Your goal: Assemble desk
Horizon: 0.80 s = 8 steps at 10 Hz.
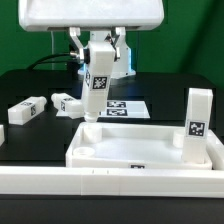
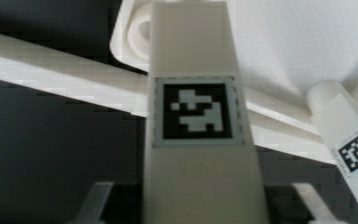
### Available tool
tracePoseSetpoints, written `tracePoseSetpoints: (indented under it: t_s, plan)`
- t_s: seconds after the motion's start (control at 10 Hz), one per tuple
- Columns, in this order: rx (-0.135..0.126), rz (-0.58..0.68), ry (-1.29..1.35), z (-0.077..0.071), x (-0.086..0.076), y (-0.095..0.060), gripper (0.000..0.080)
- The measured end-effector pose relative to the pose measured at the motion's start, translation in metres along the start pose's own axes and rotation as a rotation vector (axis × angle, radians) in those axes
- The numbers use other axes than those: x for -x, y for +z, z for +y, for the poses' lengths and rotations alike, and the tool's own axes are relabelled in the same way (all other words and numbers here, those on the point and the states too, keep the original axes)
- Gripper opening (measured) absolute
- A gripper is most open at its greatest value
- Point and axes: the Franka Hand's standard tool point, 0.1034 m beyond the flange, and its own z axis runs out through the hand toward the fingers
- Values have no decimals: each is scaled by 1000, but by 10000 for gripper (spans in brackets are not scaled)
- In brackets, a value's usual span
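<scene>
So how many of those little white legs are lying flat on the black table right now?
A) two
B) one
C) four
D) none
A: the outer leg and the inner leg lie on the table at the exterior view's left of the slab; the gripper holds a third leg upright, and a fourth leg stands at the slab's right end.

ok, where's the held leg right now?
Exterior view, left of centre: the leg stands upright in the gripper, lower end at the far corner of the slab on that view's left, marker board just behind.
</scene>
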Motion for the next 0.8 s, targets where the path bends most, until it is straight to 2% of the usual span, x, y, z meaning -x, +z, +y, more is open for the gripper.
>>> tracePoseSetpoints:
  t_s: [0.1,0.4,0.5,0.6,0.8]
  plan:
    - [-2,-4,-1,0,-1,2,290]
    - [-23,-4,4,12,-31,16,290]
    - [-20,-2,7,12,-34,20,290]
    - [-6,5,0,15,-31,21,290]
    - [-6,2,5,16,-30,22,290]
